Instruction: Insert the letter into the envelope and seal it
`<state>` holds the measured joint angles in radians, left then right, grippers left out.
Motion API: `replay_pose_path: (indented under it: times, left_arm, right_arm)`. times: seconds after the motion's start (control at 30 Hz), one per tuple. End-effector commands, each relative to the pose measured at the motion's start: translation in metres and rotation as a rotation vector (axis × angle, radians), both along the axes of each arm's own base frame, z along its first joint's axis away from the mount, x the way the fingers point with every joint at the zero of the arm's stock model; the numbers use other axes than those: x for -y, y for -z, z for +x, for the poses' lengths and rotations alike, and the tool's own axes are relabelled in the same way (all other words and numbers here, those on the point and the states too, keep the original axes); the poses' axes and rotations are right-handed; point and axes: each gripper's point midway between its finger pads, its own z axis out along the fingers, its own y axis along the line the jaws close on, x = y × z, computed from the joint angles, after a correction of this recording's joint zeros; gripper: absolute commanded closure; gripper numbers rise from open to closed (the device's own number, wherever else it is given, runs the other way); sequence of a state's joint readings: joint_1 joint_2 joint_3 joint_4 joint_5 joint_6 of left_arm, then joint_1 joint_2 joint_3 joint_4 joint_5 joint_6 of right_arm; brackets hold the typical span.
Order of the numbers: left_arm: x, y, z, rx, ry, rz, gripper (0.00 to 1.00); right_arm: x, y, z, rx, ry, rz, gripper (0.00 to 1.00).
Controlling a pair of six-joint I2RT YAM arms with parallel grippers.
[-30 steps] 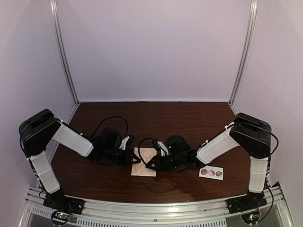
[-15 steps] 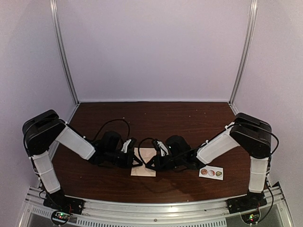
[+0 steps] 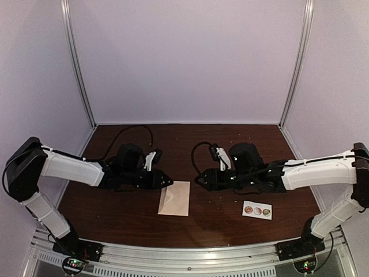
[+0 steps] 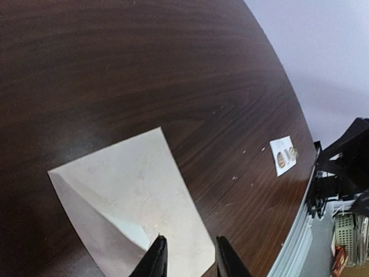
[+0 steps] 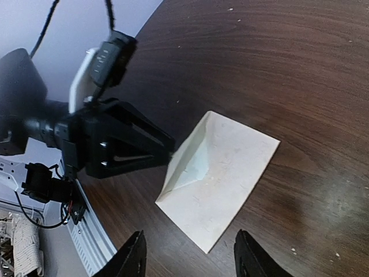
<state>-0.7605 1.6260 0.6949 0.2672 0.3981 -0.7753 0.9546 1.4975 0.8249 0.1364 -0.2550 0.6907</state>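
Observation:
The tan-cream envelope (image 3: 174,198) lies flat on the dark wooden table (image 3: 230,144), its triangular flap folded over at the left and slightly lifted. No separate letter sheet shows. My left gripper (image 3: 169,182) hovers at the envelope's far-left corner, its jaws a little apart and empty. In the left wrist view the envelope (image 4: 132,196) lies under the gripper (image 4: 189,262). My right gripper (image 3: 199,180) is wide open and empty, above and to the right of the envelope. The right wrist view shows the envelope (image 5: 222,173), the left gripper (image 5: 164,147) at its flap edge, and my right gripper (image 5: 190,259).
A small white strip with three round stickers (image 3: 257,210) lies to the right of the envelope, and it also shows in the left wrist view (image 4: 283,156). The aluminium rail (image 3: 184,254) runs along the near edge. Pale walls and frame posts enclose the table.
Both grippers have drawn back from the envelope and apart. The right arm has stretched out and moved right. The envelope now lies mostly uncovered.

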Motion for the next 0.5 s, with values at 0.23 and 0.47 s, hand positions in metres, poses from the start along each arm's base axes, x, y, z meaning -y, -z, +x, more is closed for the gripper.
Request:
replay_pose_path:
  times: [0.23, 0.47]
  left_arm:
    - [-0.024, -0.119, 0.062, 0.28, -0.01, 0.108, 0.47]
    - [-0.077, -0.179, 0.119, 0.408, -0.099, 0.099, 0.4]
  right_arm:
    - [0.176, 0.04, 0.002, -0.055, 0.378, -0.409, 0.44]
    - [0.228, 0.063, -0.017, -0.159, 0.501, -0.513, 0.44]
